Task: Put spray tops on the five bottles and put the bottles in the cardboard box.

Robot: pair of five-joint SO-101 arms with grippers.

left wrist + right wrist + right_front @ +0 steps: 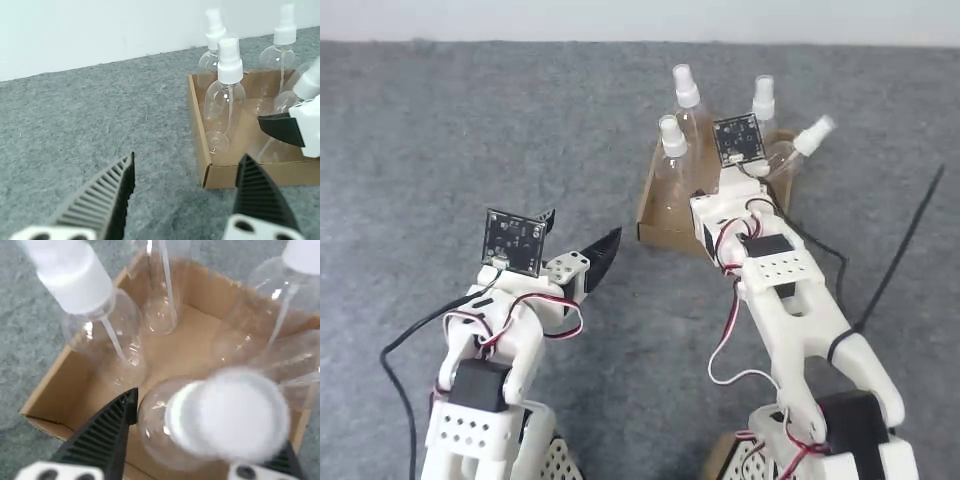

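The cardboard box (650, 205) lies at the table's far middle with several clear bottles in it, each with a white spray top (685, 85). My right gripper (210, 422) hangs over the box's near side, shut on one capped bottle (165, 427) that stands inside the box. Other bottles (117, 337) stand around it, and one at the right (800, 150) leans. My left gripper (578, 232) is open with nothing between its fingers, high over the carpet, left of the box. Its view shows the box wall (200, 135), a capped bottle (225, 100) and the right gripper's black finger (280, 129).
Grey carpet (470, 130) covers the table, with open room left of the box. A black cable (900, 250) runs along the right side, beside the right arm. A pale wall (100, 30) rises behind the table's far edge.
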